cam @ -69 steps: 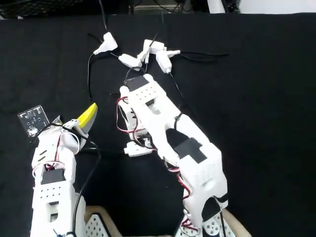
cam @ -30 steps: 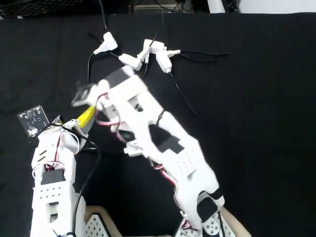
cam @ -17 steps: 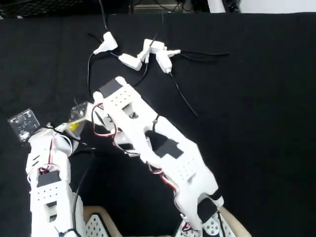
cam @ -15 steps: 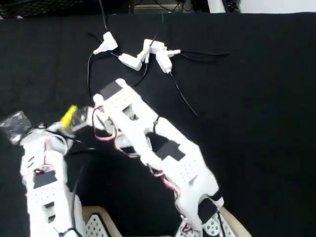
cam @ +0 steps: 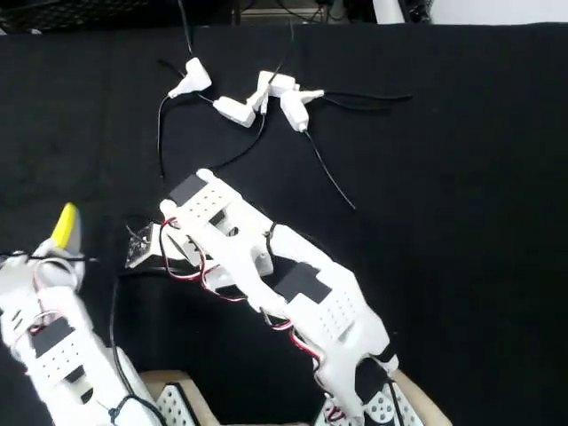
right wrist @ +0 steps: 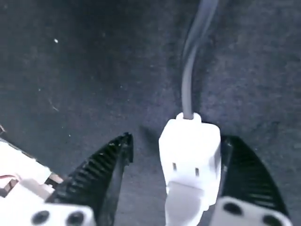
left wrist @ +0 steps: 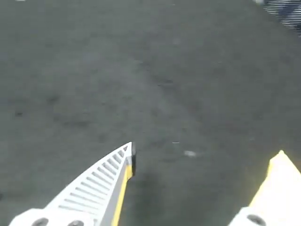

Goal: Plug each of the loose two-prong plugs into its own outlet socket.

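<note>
Left gripper (left wrist: 207, 149): your jaws stood spread wide above bare black surface (left wrist: 141, 70).
Right gripper (right wrist: 178, 140): your jaws were parted around a white connector (right wrist: 190, 155). It lay against one black jaw, with a gap to the other.
Connector: it rested on the surface between your two arms, its grey cord (right wrist: 193, 61) leading away.
Other plugs (cam: 235, 110): these sat clustered at the far side, well apart from both grippers.
</note>
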You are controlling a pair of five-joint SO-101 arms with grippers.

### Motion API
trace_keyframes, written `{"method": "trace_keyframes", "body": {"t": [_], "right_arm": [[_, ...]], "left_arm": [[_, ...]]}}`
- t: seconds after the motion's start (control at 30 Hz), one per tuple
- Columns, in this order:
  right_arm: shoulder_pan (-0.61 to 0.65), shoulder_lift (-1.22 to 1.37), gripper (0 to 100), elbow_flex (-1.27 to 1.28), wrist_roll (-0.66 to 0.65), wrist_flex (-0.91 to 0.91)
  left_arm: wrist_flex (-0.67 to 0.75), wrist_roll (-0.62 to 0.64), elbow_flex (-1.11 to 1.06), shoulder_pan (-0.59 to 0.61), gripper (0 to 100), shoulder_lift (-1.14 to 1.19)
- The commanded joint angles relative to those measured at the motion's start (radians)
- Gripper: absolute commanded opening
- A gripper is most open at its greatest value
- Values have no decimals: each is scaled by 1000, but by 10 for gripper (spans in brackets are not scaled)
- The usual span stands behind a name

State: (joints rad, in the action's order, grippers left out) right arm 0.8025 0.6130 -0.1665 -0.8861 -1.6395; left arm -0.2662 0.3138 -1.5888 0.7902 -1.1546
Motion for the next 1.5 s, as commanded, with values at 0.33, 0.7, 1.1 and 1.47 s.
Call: {"method": "trace_keyframes", "body": {"t": [0.33, 0.7, 1.1, 1.47], "right_arm": [[8, 165, 123, -125, 89, 9], [-15, 308, 12, -355, 110, -123], [-173, 292, 11, -777, 106, -126], [-232, 173, 11, -920, 103, -83]], "left_arm": [[-114, -276, 48, 395, 428, -15], [-121, -311, 38, 444, 428, -15], [-120, -310, 10, 438, 428, -15], [-120, -310, 8, 435, 428, -15]]}}
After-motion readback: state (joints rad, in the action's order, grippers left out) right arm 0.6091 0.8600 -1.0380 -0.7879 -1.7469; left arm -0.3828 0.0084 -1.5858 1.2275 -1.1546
